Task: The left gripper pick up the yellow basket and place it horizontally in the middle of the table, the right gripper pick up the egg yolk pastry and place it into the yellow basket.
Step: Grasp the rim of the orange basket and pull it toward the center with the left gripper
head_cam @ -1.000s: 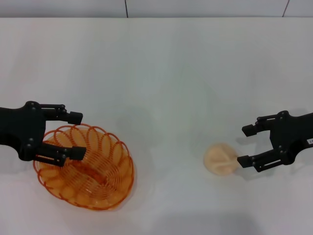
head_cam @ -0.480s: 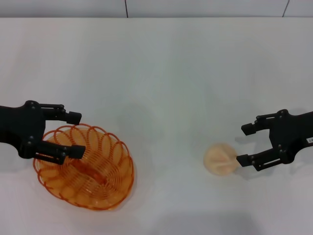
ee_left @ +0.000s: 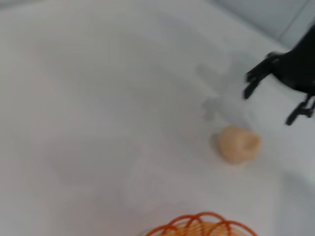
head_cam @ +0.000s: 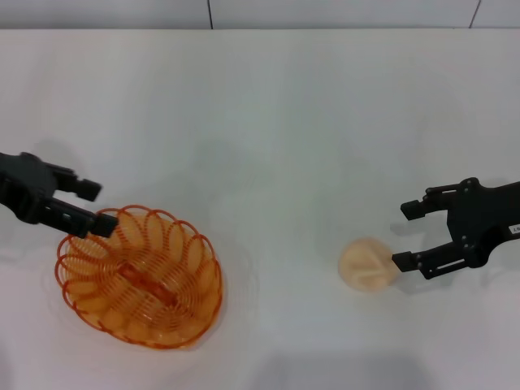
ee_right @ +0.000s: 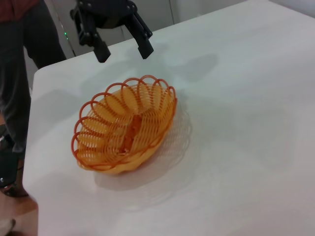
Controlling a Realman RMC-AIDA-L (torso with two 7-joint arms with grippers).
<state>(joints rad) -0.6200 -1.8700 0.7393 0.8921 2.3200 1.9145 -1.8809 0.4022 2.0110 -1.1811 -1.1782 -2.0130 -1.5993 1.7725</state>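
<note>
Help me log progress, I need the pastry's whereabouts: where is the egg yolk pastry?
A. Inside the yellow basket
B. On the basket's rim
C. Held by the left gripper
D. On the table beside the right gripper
D: the egg yolk pastry lies on the table next to the open right gripper, far from the yellow basket.

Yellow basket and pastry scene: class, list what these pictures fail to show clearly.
- Yellow basket, left wrist view: mostly cut off by the picture edge; only its rim shows.
- Egg yolk pastry: absent from the right wrist view.
- Left gripper, head view: its arm is cut off at the edge.
- Right gripper, left wrist view: blurred, partly cropped.
</note>
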